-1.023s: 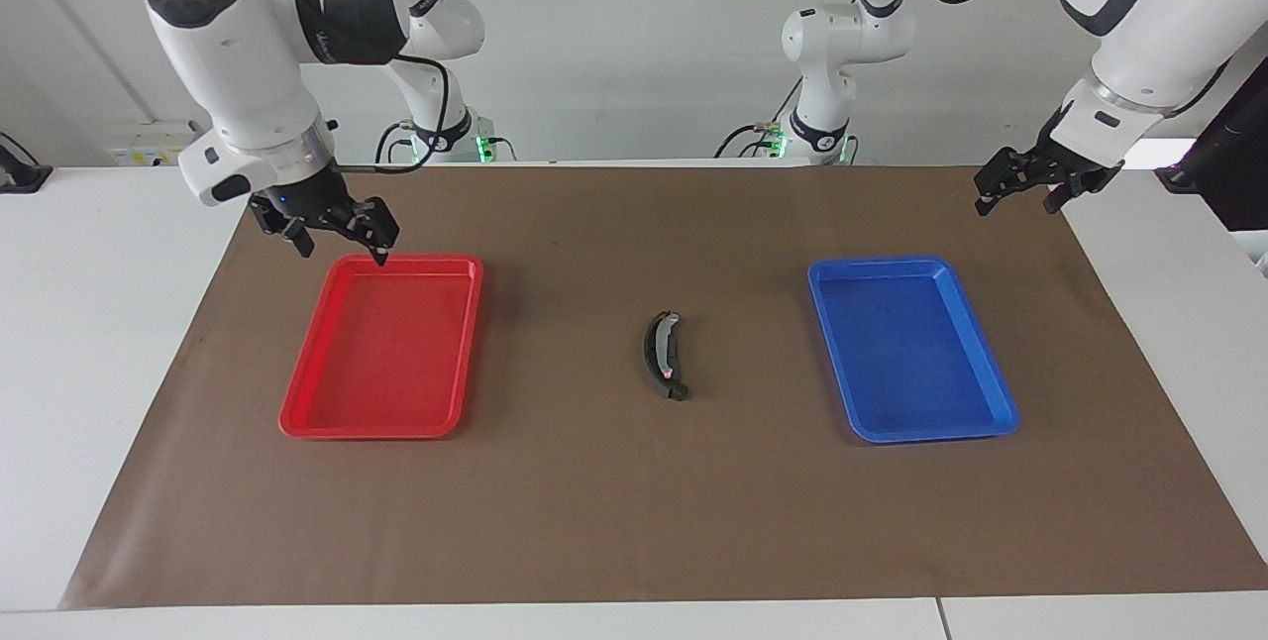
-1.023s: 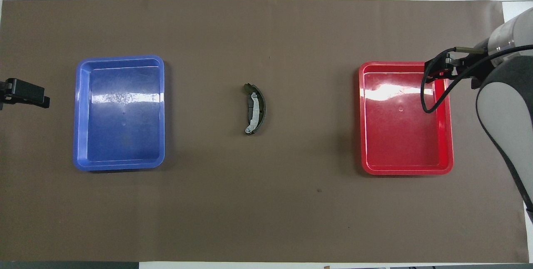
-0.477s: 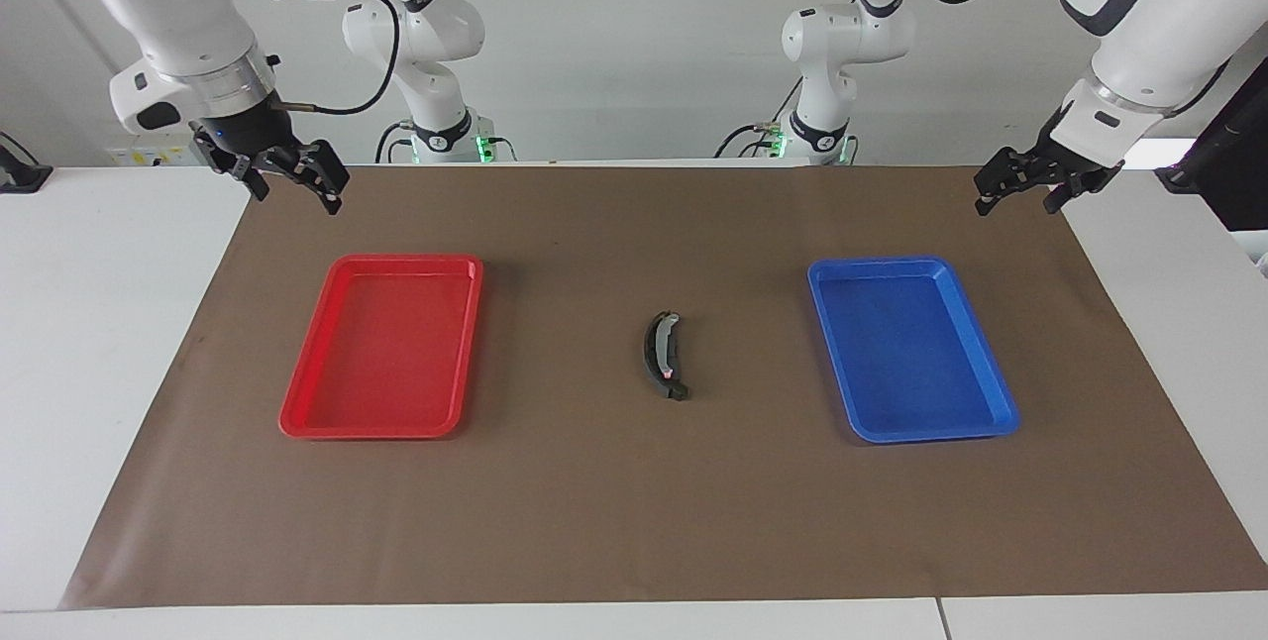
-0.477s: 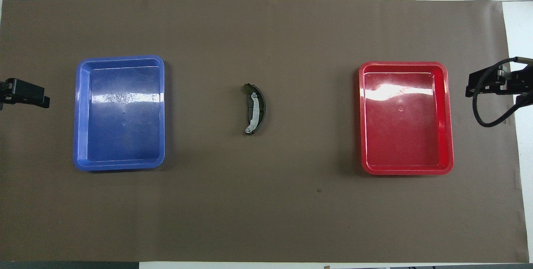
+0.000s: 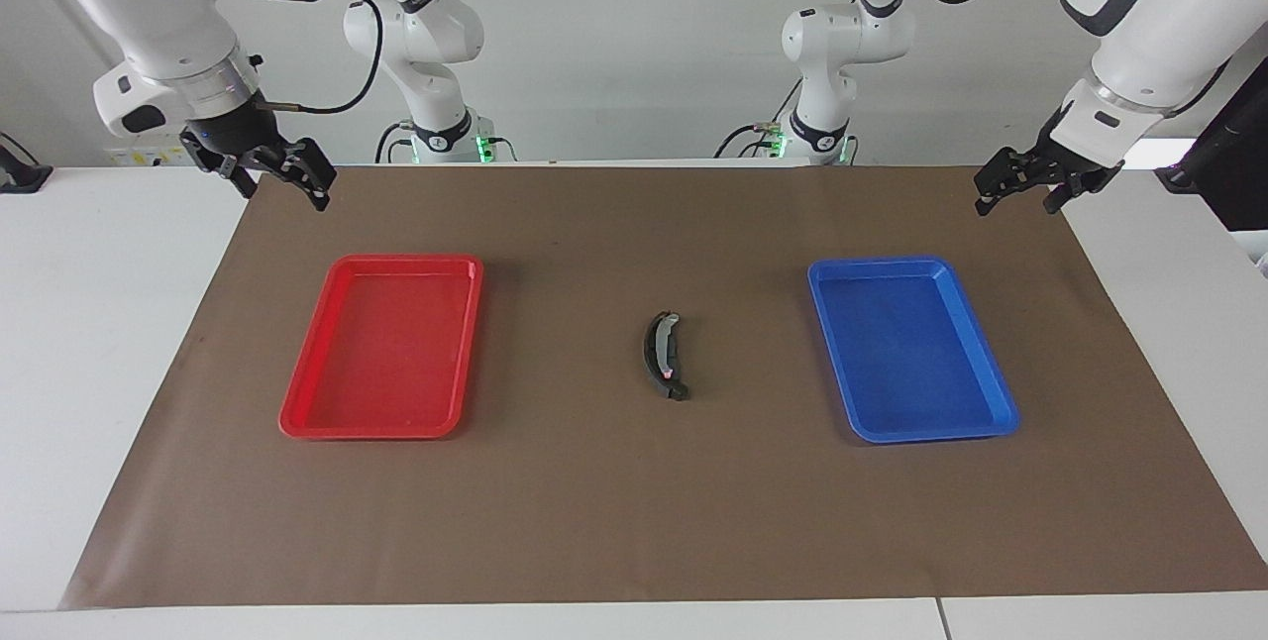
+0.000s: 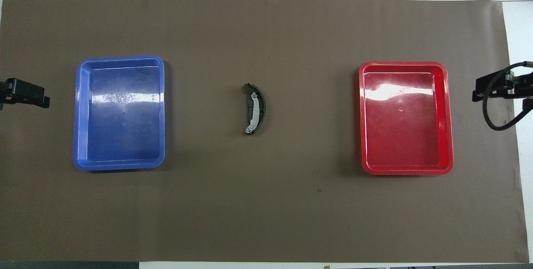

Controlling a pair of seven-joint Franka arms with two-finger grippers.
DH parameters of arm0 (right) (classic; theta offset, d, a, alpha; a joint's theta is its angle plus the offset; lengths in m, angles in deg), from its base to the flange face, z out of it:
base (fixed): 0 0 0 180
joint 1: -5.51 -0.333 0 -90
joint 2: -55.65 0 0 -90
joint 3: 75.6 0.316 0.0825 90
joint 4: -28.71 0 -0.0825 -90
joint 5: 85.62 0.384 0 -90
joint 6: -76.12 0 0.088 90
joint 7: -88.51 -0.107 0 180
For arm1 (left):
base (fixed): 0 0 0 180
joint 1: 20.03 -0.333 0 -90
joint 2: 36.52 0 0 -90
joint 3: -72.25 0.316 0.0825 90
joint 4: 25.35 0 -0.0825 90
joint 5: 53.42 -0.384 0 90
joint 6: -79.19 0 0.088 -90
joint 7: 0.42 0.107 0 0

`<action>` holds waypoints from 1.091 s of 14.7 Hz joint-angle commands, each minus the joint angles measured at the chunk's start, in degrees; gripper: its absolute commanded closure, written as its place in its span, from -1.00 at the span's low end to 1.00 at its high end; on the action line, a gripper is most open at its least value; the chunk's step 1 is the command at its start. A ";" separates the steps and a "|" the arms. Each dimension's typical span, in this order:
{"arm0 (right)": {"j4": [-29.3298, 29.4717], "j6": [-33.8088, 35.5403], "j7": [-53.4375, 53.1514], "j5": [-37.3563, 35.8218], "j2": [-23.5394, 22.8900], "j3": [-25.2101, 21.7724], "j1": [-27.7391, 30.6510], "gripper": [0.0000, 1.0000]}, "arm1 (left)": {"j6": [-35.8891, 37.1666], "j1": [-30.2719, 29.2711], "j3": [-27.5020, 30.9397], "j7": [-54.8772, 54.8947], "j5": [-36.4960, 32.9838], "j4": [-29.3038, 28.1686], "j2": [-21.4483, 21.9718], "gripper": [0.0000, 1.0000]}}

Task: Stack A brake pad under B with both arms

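Brake shoe B point(image 5: 662, 356) atop pad A point(image 6: 250, 109) between trays; left pincer point(image 5: 1020, 190) and right pincer point(image 5: 279, 179) spread, aloft, empty.

B point(image 5: 662, 356) atop A brake pad point(image 6: 250, 108), between two trays.

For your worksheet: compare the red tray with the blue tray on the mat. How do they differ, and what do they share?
The red tray sits toward the right arm's end of the table; the blue tray sits toward the left arm's end. One is red, the other blue. Both are shallow, rectangular and empty, flanking the stacked brake parts.
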 commanded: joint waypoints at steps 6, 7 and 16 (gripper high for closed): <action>-0.73 -0.24 0.84 0.38 1.24 1.25 0.13 -1.00 | 0.03 -0.28 -0.18 -0.54 -0.84 -1.22 1.30 -1.00; -0.38 -0.33 0.84 0.38 0.98 1.25 -0.66 -1.00 | 0.03 -0.28 -0.18 -0.54 -0.84 -1.22 1.30 -1.00; 2.70 2.30 0.93 0.64 -0.34 1.69 -0.93 -1.00 | 0.03 -0.28 -0.18 -0.54 -0.84 -1.22 1.30 -1.00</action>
